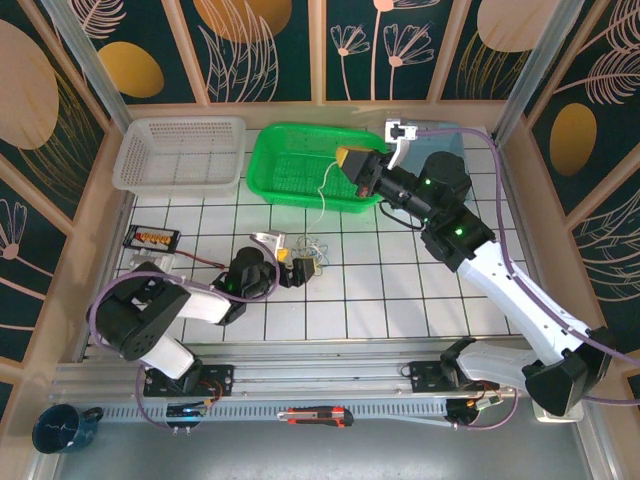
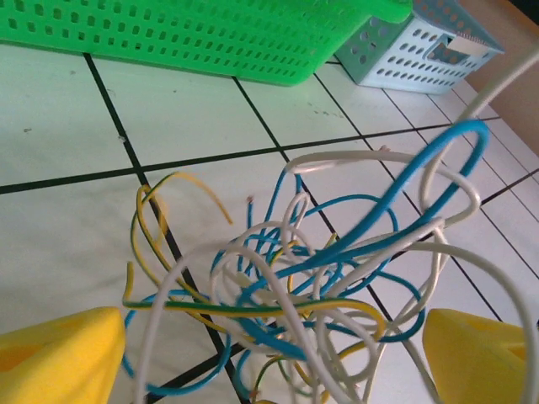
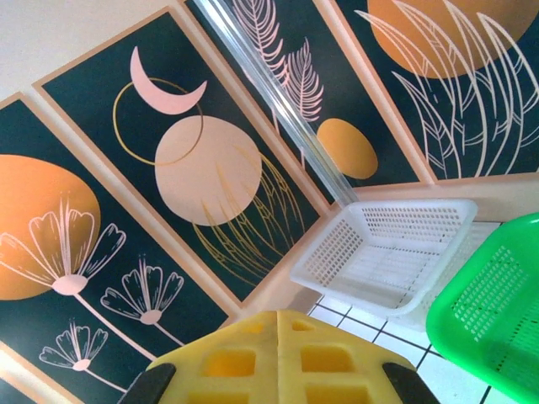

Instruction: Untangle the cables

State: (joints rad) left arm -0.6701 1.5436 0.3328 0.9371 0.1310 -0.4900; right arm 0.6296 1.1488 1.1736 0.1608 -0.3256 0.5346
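The cables (image 1: 316,249) lie in one tangle of blue, tan-yellow and pale grey loops (image 2: 312,286) on the white tiles. My left gripper (image 1: 297,268) is low at the tangle's left side. It is open, with a yellow finger on each side of the loops (image 2: 274,358) and nothing pinched. My right gripper (image 1: 347,162) hovers over the green basket (image 1: 262,165), its yellow fingers (image 3: 278,353) pressed shut. A pale grey cable strand (image 1: 322,195) runs from those fingertips down over the basket rim toward the tangle. It also rises out of the tangle (image 2: 505,80).
A white basket (image 1: 180,152) stands at the back left, beside the green one. On the left lie a small terminal board (image 1: 150,237) and a dark red-tipped lead (image 1: 205,262). A cutter (image 1: 315,415) and a dark mug (image 1: 60,428) sit at the near rail.
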